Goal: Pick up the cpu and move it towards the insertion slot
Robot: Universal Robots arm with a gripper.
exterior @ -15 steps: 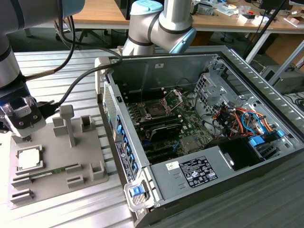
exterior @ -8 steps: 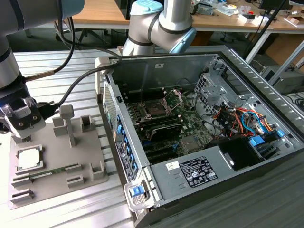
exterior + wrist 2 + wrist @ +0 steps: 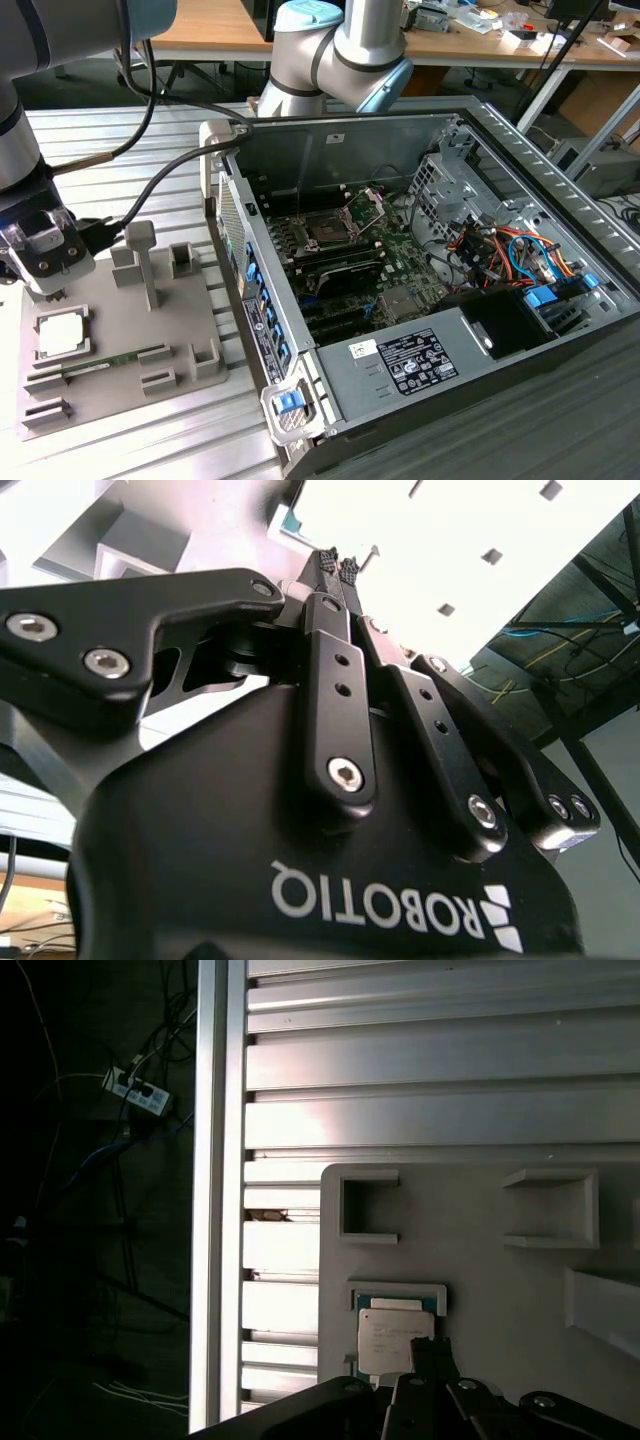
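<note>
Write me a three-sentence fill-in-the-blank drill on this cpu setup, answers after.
1. The cpu lies on the gray holder, ___ the case.
2. The slot's metal bracket is hinged ___.
3. The hand is nearest to the ___.

Missing words: outside; open; cpu.

White logo lettering (image 3: 395, 905) on tool (image 3: 338, 564) body, printed label (image 3: 416, 363) on power supply (image 3: 345, 395)
</note>
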